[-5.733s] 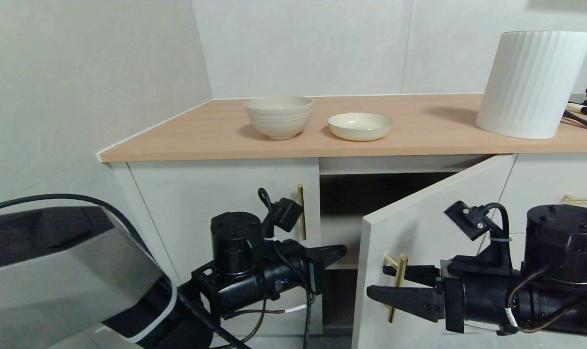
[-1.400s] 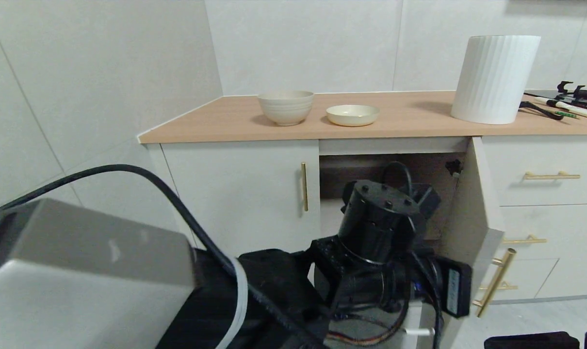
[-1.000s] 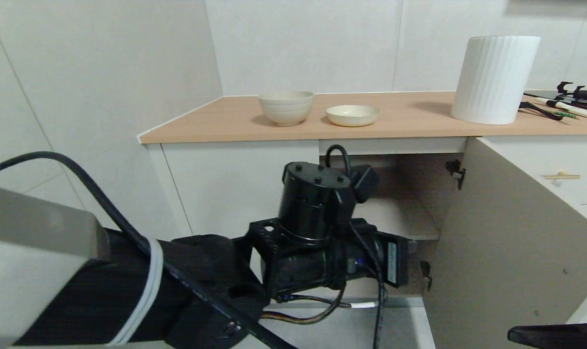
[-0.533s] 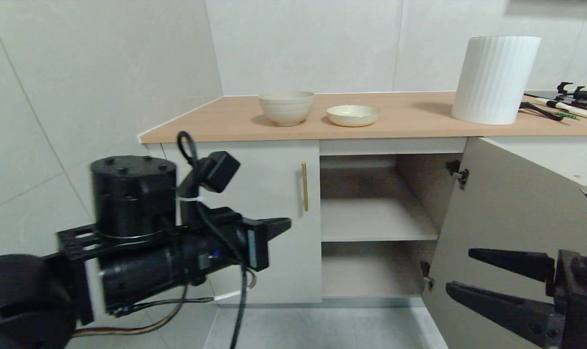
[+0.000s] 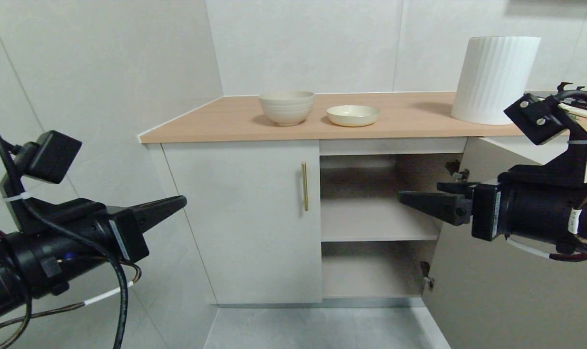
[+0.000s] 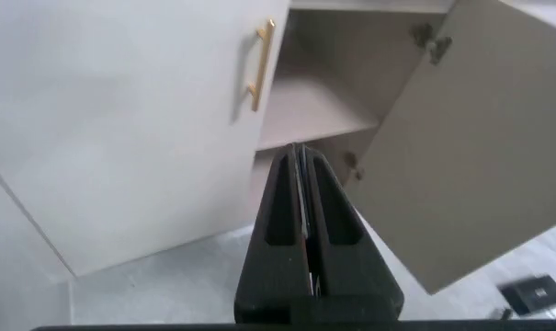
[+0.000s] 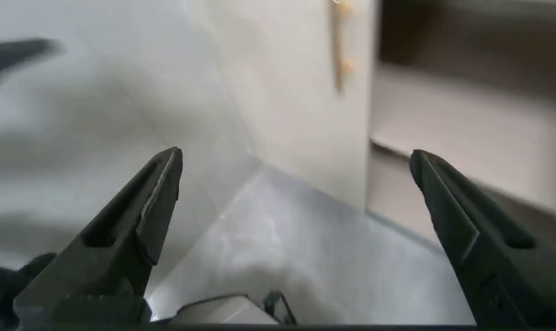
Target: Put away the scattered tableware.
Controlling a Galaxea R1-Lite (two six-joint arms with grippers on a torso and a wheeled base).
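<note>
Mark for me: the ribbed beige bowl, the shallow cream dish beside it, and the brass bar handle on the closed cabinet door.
ribbed beige bowl (image 5: 286, 111), head view, front of its outer wall.
shallow cream dish (image 5: 352, 114), head view, middle of its inside.
brass bar handle (image 5: 304, 186), head view, midway along the bar.

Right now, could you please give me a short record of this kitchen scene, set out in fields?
bowl: upright on the counter, left of the dish, not touching it
shallow dish: on the counter, beside the bowl
white ribbed container: on the counter, farther right
cabinet: right door swung open, left door shut, shelf in view
left gripper: shut, holding nothing, left of the cabinet
right gripper: open, holding nothing, by the open compartment
</note>
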